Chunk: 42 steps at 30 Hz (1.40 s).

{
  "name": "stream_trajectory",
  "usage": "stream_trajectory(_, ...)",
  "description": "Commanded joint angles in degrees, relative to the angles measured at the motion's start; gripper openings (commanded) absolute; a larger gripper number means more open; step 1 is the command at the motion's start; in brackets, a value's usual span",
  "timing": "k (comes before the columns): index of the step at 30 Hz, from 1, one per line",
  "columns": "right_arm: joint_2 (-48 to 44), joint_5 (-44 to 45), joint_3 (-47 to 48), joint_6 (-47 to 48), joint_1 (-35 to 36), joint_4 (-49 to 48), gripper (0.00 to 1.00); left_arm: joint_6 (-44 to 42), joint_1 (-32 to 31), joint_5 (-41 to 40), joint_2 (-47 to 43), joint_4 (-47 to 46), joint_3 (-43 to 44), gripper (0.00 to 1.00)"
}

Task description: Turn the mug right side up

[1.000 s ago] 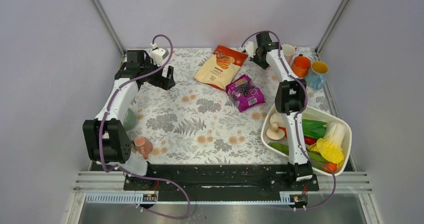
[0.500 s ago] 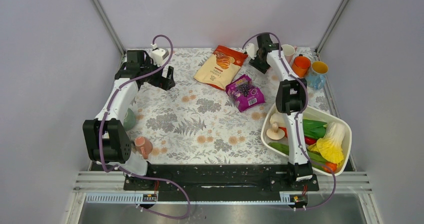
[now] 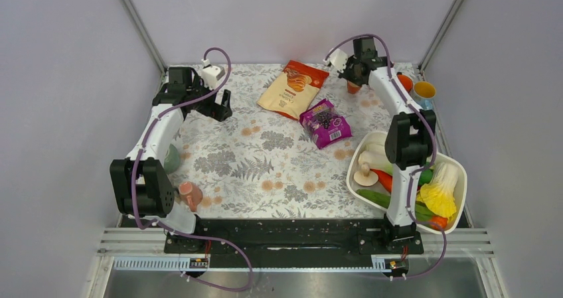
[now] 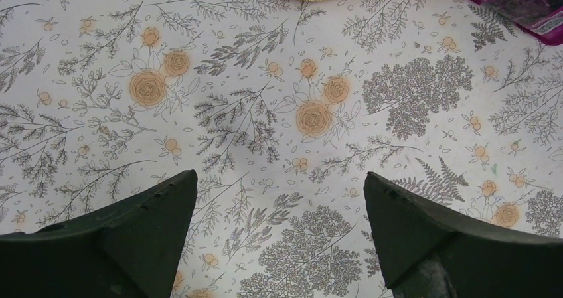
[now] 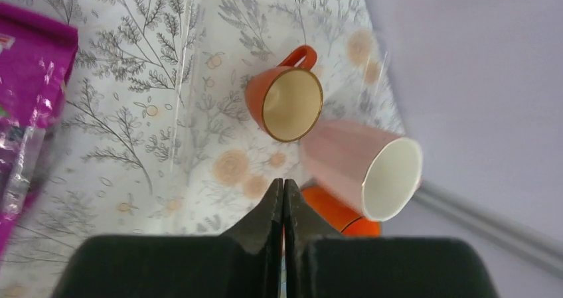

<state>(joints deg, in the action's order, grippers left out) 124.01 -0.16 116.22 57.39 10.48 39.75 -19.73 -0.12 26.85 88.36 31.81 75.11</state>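
One orange handled mug (image 5: 285, 102), mouth towards right wrist camera, sits beside pale pink cup (image 5: 362, 165) at far-right corner; right gripper (image 5: 283, 182) clenched nearby; left gripper (image 4: 279, 178) released.

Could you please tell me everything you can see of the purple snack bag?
The purple snack bag is a glossy, foil-like packet, magenta with a dark picture in the middle and yellow lettering near one edge. It looks sealed and slightly puffed. It lies flat, face up and askew, on the flowered tablecloth, right of the middle, just nearer than the orange and cream bag. The two bags appear to touch. Nothing rests on it.
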Motion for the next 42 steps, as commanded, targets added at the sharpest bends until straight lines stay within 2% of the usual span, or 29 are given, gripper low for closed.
stream_trajectory(1, -3.91, -1.41, -10.91, 19.14, 0.63, -8.79, 0.00, -2.20, 0.12, -0.99, -0.28, 0.79, 0.70, 0.99)
stream_trajectory(9, -0.87, -1.87, -18.38, 36.35, 0.68, -19.59, 0.00, -1.49, 0.12, -2.16, 1.36, 2.24, 0.94, 0.99)
stream_trajectory(16, 4.53, 1.46, -17.26, 41.11, 0.90, -23.82, 0.00, -1.60, 0.12, -2.77, 4.00, 3.59, 2.81, 0.99)
stream_trajectory(32, 12.82, 6.29, -10.15, 45.07, 0.36, -22.61, 0.00, -2.12, 1.20, -3.12, 9.74, 6.57, 7.67, 0.99)
stream_trajectory(42, 16.55, 4.67, -4.32, 45.04, -1.02, -21.28, 0.00, -2.10, 1.69, -3.32, 10.89, 7.34, 9.00, 0.99)
